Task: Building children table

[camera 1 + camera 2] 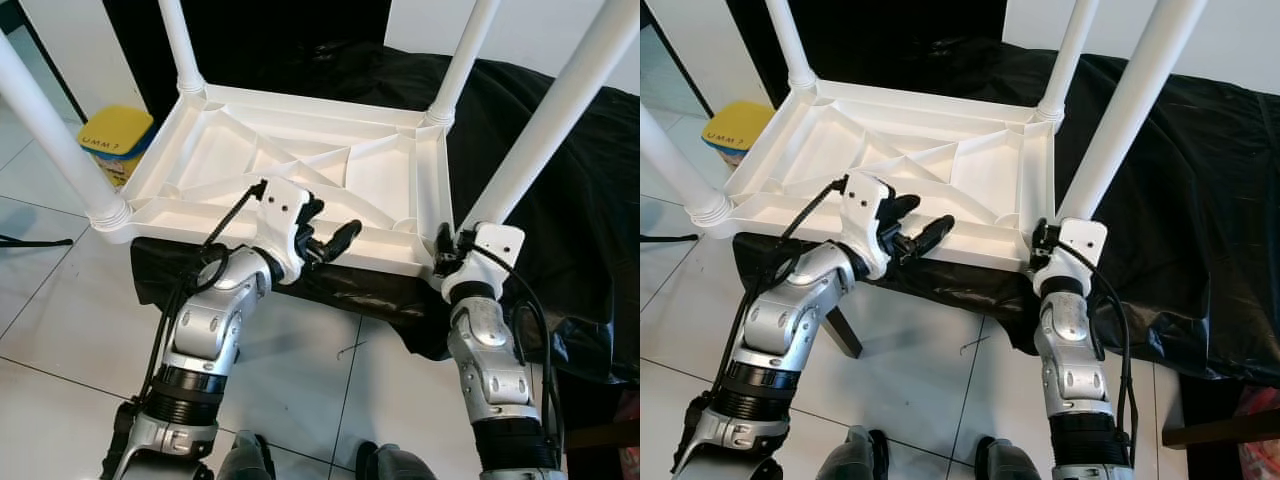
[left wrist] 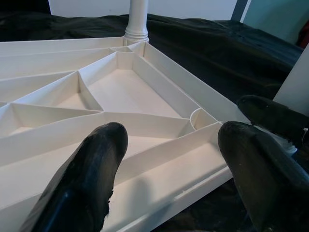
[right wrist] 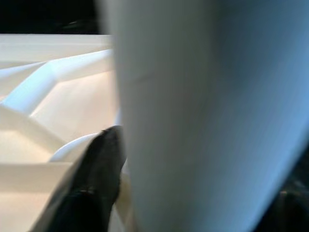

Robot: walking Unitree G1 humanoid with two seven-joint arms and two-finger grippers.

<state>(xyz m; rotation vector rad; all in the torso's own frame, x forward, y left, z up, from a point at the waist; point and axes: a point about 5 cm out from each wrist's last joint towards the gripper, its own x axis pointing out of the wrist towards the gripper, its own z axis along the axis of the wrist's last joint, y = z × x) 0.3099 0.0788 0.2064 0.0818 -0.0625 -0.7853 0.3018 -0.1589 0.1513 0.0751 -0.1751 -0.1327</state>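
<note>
Left gripper [image 1: 322, 232]: the two black fingers [image 2: 91, 179] are spread wide apart and nothing is held; they are poised just above the near rim of the table top, toward its middle.
Right gripper [image 1: 447, 248]: it is pressed against the base of the near right leg [image 1: 545, 125], at the table top's near right corner; one finger [image 3: 91, 179] is seen against the leg, and the jaws appear closed around it.
Table top [image 1: 215, 150]: a white plastic children's table is laid upside down, its ribbed underside facing up.
Legs: four white round legs are seen standing upright from the table top's corners, among them the near left leg [image 1: 45, 125], the far left leg [image 1: 182, 45] and the far right leg [image 1: 462, 55].
Black cloth [image 1: 590, 230]: it is spread beneath the table top and reaches out to the right of it.
Yellow box [image 1: 112, 138]: it is seen on the tiled floor [image 1: 60, 310], just beyond the table top's left edge.
</note>
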